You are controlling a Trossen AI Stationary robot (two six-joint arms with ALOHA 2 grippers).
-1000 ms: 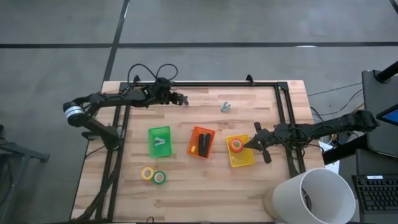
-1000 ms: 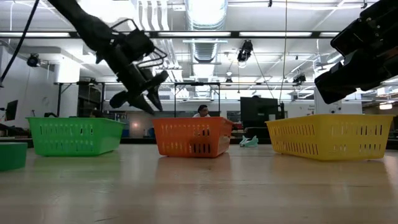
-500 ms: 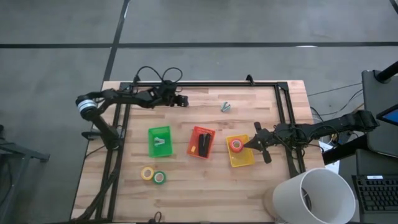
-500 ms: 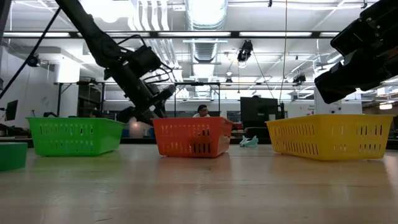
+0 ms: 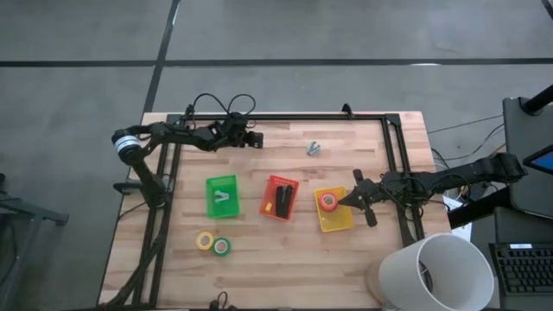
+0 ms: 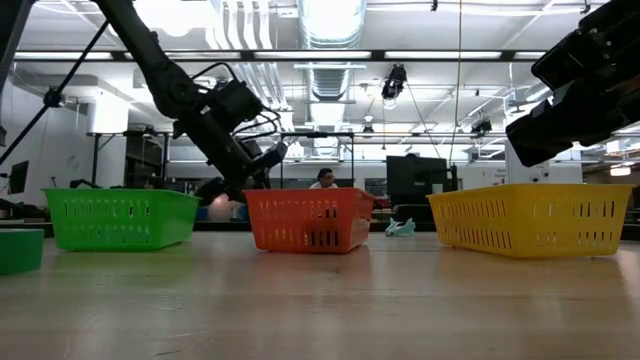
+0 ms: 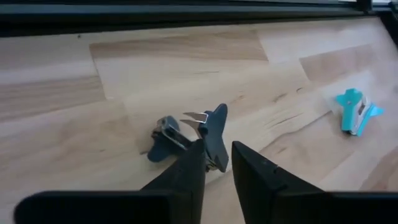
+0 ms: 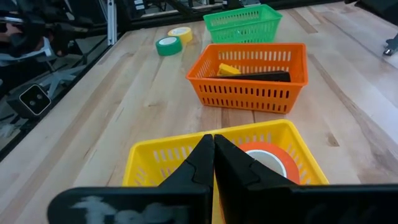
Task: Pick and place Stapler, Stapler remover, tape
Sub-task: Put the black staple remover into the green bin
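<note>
At the far edge of the table a dark staple remover [image 7: 189, 132] lies on the bare wood, right before the left gripper [image 7: 217, 163], which has swung in and dropped towards it over the last second. That looks like the reach for the next pick. Its fingers [image 7: 193, 168] stand slightly parted, holding nothing, one tip just at the remover. The stapler [image 5: 283, 199] already sits in the orange bin [image 5: 270, 210]. The right gripper [image 8: 213, 152] waits closed over the yellow bin [image 8: 149, 157].
</note>
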